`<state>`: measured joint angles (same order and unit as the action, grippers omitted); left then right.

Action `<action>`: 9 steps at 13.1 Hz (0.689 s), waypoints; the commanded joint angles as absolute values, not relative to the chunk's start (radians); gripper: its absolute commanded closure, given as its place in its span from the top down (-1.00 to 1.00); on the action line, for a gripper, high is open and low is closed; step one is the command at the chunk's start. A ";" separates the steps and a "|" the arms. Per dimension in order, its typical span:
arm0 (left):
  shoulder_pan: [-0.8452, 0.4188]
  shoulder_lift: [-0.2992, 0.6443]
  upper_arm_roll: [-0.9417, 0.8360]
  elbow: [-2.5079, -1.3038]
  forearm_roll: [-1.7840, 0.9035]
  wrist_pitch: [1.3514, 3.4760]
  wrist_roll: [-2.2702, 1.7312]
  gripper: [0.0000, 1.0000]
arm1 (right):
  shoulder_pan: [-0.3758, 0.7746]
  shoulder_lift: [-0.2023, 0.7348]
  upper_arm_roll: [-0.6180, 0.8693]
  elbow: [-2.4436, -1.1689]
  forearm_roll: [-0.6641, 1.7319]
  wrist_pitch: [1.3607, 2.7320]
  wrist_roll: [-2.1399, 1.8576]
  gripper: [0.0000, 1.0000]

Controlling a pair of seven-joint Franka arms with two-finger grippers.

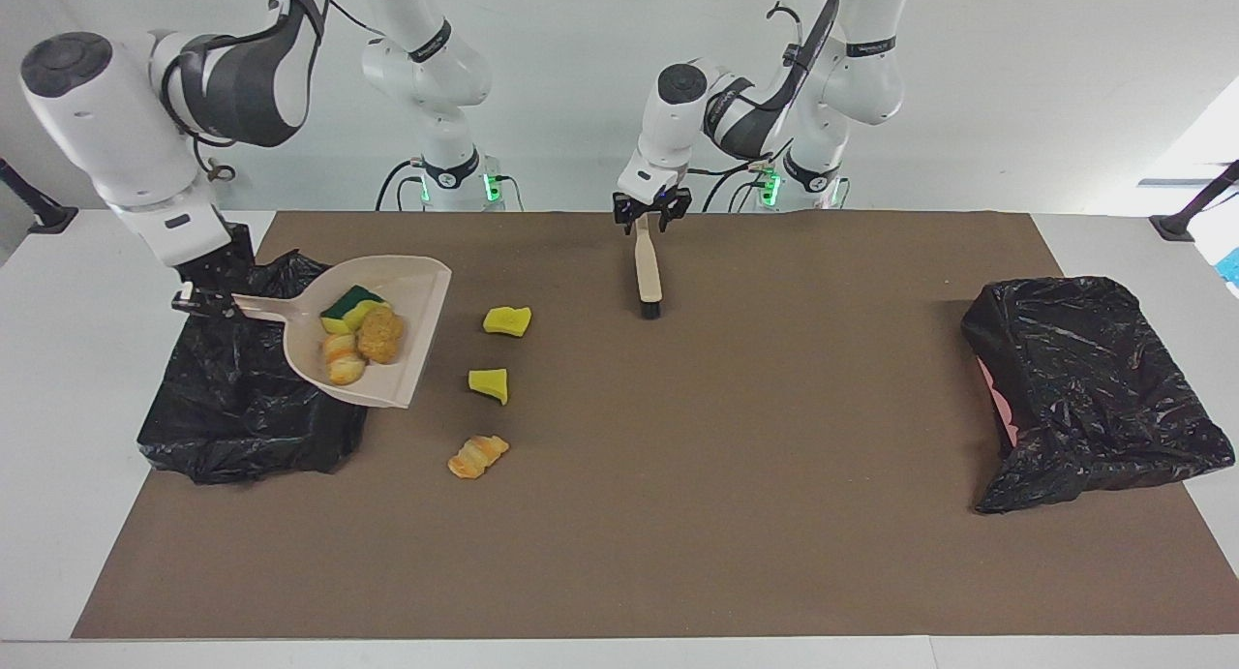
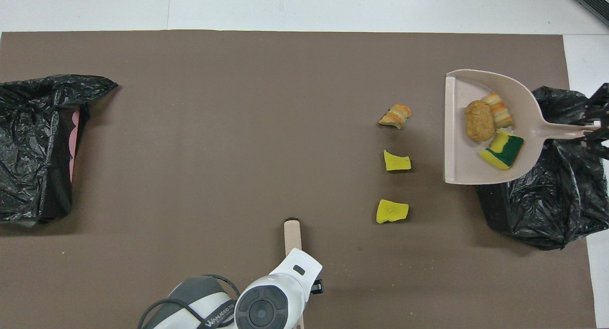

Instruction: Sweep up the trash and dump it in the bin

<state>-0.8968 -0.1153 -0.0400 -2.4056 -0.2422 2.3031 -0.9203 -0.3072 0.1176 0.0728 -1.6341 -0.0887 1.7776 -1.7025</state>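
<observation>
My right gripper [image 1: 205,302] is shut on the handle of the beige dustpan [image 1: 418,306], held tilted in the air over the edge of the black-bagged bin [image 1: 232,398]. Three pieces of trash ride in the pan: a green-yellow sponge [image 1: 352,306], a brown nugget [image 1: 380,334] and a croissant piece [image 1: 341,352]. On the mat lie two yellow chunks [image 1: 507,320] [image 1: 489,382] and another croissant piece [image 1: 477,455]. My left gripper [image 1: 651,216] stands open astride the handle end of the beige brush [image 1: 647,270], whose bristles rest on the mat.
A second black-bagged bin [image 1: 1084,388] lies at the left arm's end of the table. The brown mat [image 1: 774,475] covers most of the white table. In the overhead view the dustpan [image 2: 459,129] overlaps the bin [image 2: 547,210] at the right arm's end.
</observation>
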 commanded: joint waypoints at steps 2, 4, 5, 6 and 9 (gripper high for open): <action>-0.705 -0.115 -0.037 -2.288 -0.216 2.238 -0.830 1.00 | -0.449 0.103 0.081 -1.647 -0.104 1.853 -1.912 -1.00; -0.608 -0.095 -0.035 -2.205 -0.216 2.191 -0.740 1.00 | -0.488 0.097 0.081 -1.654 -0.202 1.870 -1.927 -1.00; -0.565 -0.081 -0.035 -2.162 -0.216 2.153 -0.697 1.00 | -0.500 0.091 0.081 -1.660 -0.245 1.882 -1.925 -1.00; -0.527 -0.063 -0.034 -2.107 -0.215 2.104 -0.645 1.00 | -0.505 0.086 0.081 -1.681 -0.291 1.931 -1.924 -1.00; -0.387 -0.026 -0.034 -1.958 -0.186 1.958 -0.487 1.00 | -0.500 0.025 0.083 -1.802 -0.511 2.020 -1.802 -1.00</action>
